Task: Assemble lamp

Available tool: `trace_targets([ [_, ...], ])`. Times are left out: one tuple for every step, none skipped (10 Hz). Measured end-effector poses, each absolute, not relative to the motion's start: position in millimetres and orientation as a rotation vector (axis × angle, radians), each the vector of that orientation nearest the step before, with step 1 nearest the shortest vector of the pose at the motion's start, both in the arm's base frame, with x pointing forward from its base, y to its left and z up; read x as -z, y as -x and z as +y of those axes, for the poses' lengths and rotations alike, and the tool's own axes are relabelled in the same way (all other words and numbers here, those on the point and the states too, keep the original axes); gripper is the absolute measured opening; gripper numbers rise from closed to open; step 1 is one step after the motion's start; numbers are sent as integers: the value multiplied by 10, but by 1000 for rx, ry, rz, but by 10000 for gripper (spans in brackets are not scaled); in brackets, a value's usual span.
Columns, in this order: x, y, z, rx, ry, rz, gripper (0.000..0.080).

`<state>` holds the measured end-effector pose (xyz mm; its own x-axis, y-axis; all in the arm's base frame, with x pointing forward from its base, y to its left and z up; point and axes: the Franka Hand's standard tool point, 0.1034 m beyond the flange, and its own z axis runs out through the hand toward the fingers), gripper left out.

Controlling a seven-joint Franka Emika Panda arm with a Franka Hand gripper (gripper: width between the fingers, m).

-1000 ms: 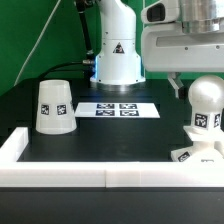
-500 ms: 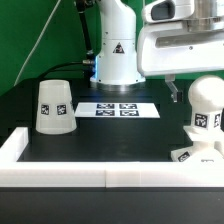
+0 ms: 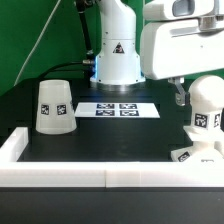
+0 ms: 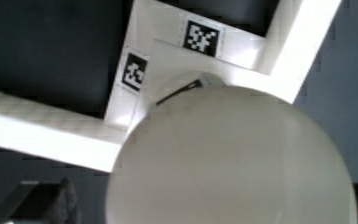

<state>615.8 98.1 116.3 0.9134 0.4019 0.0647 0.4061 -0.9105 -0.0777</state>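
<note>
Jaws about as high as a second ago, bulb (image 3: pixel 206 100) just under them, can't tell if they're released or clenched.

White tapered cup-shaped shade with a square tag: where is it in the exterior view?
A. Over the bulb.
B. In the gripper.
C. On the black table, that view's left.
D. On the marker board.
C: the white tapered shade stands on the black table at the exterior view's left, apart from the white ball-headed bulb at the right.
</note>
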Motion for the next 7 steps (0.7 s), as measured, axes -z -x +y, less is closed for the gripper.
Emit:
trace_targets([
  [-1160,-6157,985,74,2964,-762,699],
  [-1149,-6150,1009,72,2938,-902,699],
  [-1135,-6140,1042,68,2911,-1014,699],
  [-1124,-6131,1042,63,2869,-1142,699],
  [-1120,-6127,1024,57,2827,-1263,699],
  [-1117,-6122,1009,50,2791,-1360,699],
  [-1117,-6124,999,48,2748,-1462,699],
])
